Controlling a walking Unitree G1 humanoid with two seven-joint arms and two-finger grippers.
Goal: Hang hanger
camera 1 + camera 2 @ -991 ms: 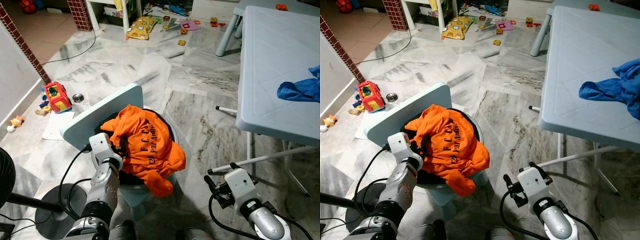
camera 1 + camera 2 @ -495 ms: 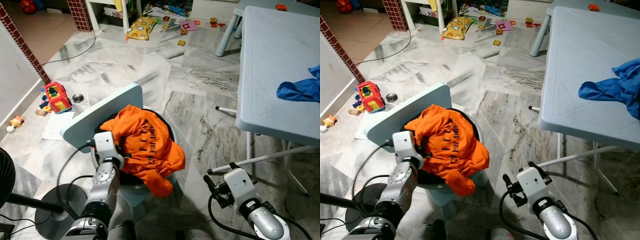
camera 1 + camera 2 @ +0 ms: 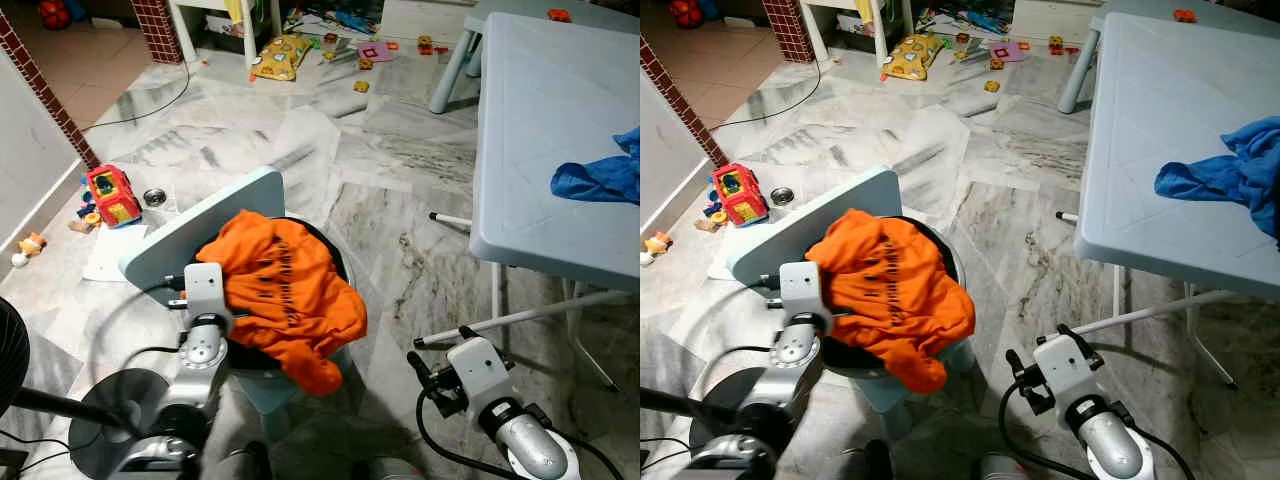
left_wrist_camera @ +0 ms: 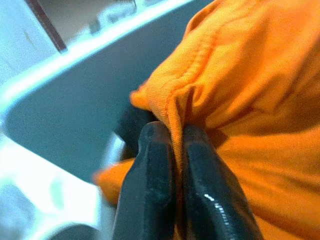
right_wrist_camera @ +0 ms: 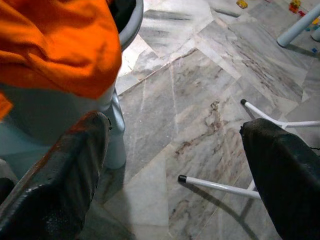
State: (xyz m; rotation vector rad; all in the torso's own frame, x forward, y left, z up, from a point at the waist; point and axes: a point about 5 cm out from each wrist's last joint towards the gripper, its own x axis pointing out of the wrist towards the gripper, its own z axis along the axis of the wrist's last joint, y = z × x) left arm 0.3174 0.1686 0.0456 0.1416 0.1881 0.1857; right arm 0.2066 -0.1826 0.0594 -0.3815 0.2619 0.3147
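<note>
Crumpled orange T-shirt [image 3: 285, 295] covers most of the round grey tub on the chair; its black print is too creased to read. Blue cloth [image 3: 600, 180] on the pale plastic worktop [image 3: 540, 120] is cut by the frame edge.

From the head, our two eye views look forward and down on the marble floor [image 3: 300, 140], the chair [image 3: 200, 235] with the orange shirt [image 3: 285, 290] close below us, and the table [image 3: 550, 130] on our right. The right eye sits slightly aside, so things fall further left in it. Our left wrist camera looks along the left gripper [image 4: 172, 150], very near the shirt's edge. Our right wrist camera looks along the right gripper [image 5: 175, 165], low above the floor, sharing shirt and chair with the eyes.
</note>
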